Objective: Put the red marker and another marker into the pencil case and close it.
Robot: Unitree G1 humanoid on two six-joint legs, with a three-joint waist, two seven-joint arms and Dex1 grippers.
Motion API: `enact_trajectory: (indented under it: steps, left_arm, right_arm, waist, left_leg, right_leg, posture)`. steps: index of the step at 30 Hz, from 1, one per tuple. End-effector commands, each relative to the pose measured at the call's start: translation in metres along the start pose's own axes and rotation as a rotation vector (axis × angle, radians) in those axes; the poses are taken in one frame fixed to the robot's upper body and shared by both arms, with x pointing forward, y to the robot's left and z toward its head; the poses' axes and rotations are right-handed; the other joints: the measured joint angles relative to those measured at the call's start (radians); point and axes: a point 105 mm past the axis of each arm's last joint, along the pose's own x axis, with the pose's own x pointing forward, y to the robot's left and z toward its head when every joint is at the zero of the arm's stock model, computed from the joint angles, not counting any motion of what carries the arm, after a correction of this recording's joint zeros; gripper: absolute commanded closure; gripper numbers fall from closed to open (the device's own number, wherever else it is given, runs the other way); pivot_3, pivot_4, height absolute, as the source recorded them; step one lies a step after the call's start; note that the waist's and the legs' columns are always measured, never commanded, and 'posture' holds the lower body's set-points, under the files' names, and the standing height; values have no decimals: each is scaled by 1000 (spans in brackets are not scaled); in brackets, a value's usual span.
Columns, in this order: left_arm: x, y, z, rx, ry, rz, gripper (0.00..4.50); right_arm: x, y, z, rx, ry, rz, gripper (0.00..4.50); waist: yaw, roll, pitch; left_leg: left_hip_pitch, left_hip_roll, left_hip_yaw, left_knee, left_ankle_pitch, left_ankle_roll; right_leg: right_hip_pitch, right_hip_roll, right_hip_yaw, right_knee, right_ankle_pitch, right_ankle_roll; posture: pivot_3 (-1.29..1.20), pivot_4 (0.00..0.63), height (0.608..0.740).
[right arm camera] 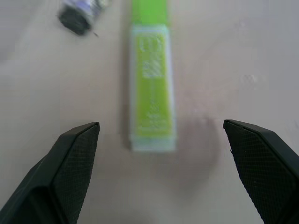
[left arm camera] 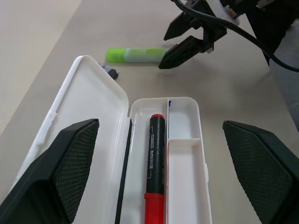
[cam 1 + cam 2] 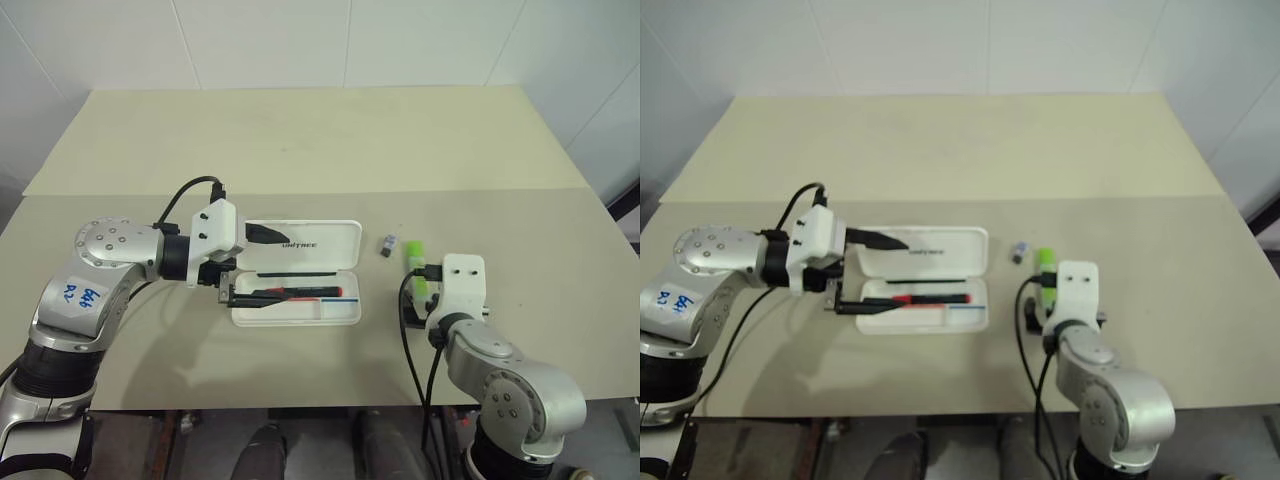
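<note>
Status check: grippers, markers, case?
Left gripper open over the open pencil case, red marker already inside. Right gripper open, lined up on the green marker on the table. Small dark object beside it, not blocking.

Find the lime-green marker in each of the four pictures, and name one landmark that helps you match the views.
Left eye view: green marker on the table, right of the open pencil case, partly behind the right gripper's mount.
Right eye view: same spot.
Left wrist view: beyond the case lid, by the right gripper.
Right wrist view: centre, between the open fingers.
Shared landmark: the small grey-purple object beside the marker.
</note>
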Motion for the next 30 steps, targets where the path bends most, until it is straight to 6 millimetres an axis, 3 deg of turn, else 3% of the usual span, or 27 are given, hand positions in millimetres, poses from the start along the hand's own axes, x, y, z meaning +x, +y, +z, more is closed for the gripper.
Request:
enact_trajectory:
  steps: [1,2,5,13,20,27,30]
  left_arm:
    - [0,1,8,26,-26,3,48]
    - [0,0,8,25,-28,5,48]
    - [0,-1,9,25,-32,9,0]
    - [-4,-1,8,29,-33,34,0]
    - [-4,-4,7,34,-39,36,0]
    - [-2,-2,3,34,-51,45,0]
    - [-1,-1,2,31,-58,51,0]
  right_arm:
    - [0,4,6,-12,-45,27,0]
    - [1,5,6,-16,-45,33,0]
    - [3,5,2,-29,-40,37,646]
    - [7,2,-5,-15,-21,39,3420]
    - [9,-6,0,-40,-63,-1,3430]
    - [-5,-93,41,-161,-278,-378,3430]
    - [-12,-107,52,-191,-338,-447,3430]
  waist:
    - [1,0,0]
    - [1,0,0]
    - [1,0,0]
    - [2,0,0]
    - [4,0,0]
    - [10,0,0]
    - [4,0,0]
  left_leg:
    - [0,0,0,0,0,0]
    - [0,0,0,0,0,0]
    - [0,0,0,0,0,0]
    - [0,0,0,0,0,0]
    - [0,0,0,0,1,-1]
    - [0,-1,0,0,1,-1]
    - [0,-1,0,0,1,-1]
  right_leg:
    - [0,0,0,0,0,0]
    - [0,0,0,0,0,0]
    - [0,0,0,0,0,0]
    - [0,0,0,0,0,0]
    - [0,0,0,1,0,0]
    - [0,-1,0,-1,0,0]
    - [0,-1,0,-1,0,0]
  posture:
    - [0,150,740]
    - [0,150,740]
    - [0,150,740]
    - [0,150,740]
    - [0,150,740]
    - [0,150,740]
    - [0,150,740]
